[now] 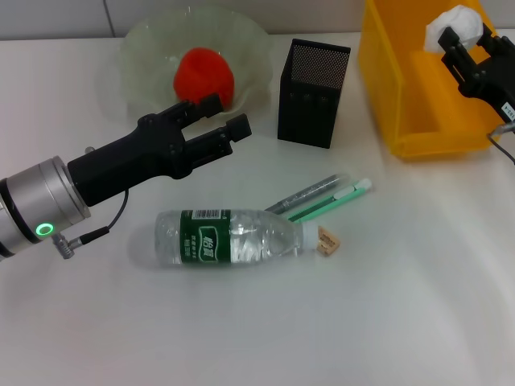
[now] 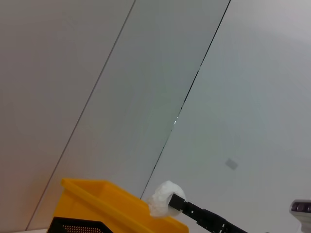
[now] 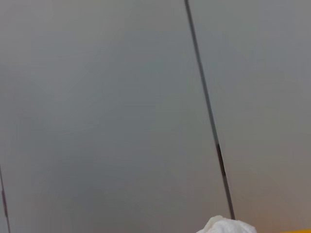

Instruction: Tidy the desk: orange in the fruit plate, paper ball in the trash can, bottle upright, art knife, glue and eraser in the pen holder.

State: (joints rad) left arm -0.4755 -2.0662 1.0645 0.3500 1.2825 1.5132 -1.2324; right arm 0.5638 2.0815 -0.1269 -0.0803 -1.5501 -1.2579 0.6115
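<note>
The orange (image 1: pixel 205 76) lies in the translucent fruit plate (image 1: pixel 145 48) at the back left. Just in front of the plate hovers my left gripper (image 1: pixel 225 115), open and holding nothing. My right gripper (image 1: pixel 469 39) is shut on the white paper ball (image 1: pixel 460 24) above the yellow trash can (image 1: pixel 410 96); the ball also shows in the wrist views (image 2: pixel 163 199) (image 3: pixel 226 226). The bottle (image 1: pixel 229 237) lies on its side in the middle of the desk. Behind its cap lie the grey art knife (image 1: pixel 310 191) and the green-and-white glue (image 1: pixel 334 201); the tan eraser (image 1: pixel 327 241) sits by the cap. The black mesh pen holder (image 1: pixel 314 92) stands upright.
The trash can stands at the back right, its rim (image 2: pixel 107 199) under the held ball, with the pen holder's top (image 2: pixel 77 226) beside it. A cable (image 1: pixel 505 149) hangs from the right arm near the can's front corner.
</note>
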